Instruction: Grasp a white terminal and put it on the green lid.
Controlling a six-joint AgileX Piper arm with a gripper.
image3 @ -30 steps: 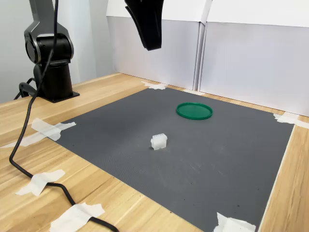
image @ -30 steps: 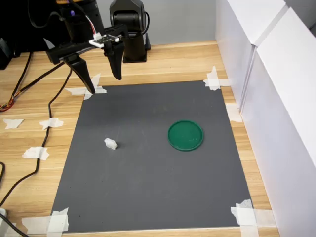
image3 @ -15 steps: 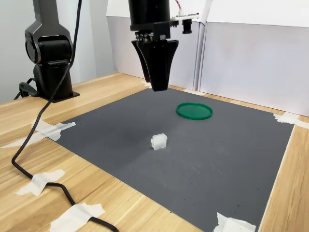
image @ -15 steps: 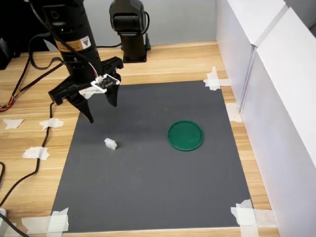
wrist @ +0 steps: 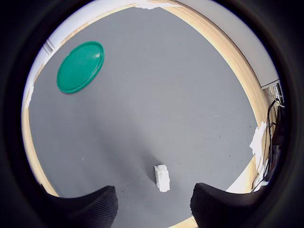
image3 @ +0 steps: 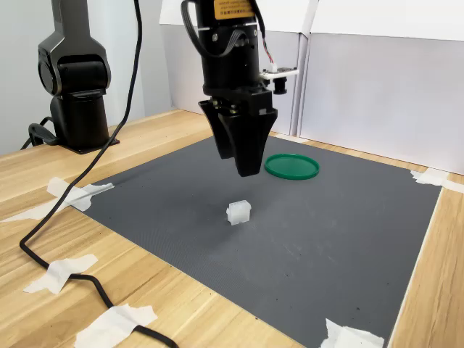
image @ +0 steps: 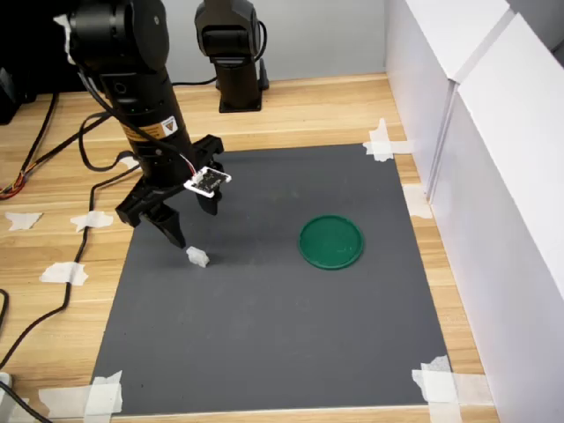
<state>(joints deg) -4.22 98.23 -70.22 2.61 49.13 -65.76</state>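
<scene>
While the gripper (image: 191, 224) hangs above the grey mat (image: 282, 344) with its jaws spread apart and nothing between them, the white terminal (image: 197, 257) lies loose on that mat just below the fingertips, not touched by either one. Seen in the wrist view, the white terminal (wrist: 162, 178) sits on the mat between the two dark finger pads (wrist: 85, 207), clear of both. Relative to the terminal, the green lid (image: 330, 241) rests flat on the same mat well apart, toward the first exterior view's right. From the second exterior view the gripper (image3: 247, 168) points straight down over the white terminal (image3: 238, 212), and the green lid (image3: 291, 166) lies behind the terminal, farther from the camera. Beyond the terminal, off the mat's far corner, the arm's black base (image3: 76, 109) stands on the wooden table (image3: 174, 297).
</scene>
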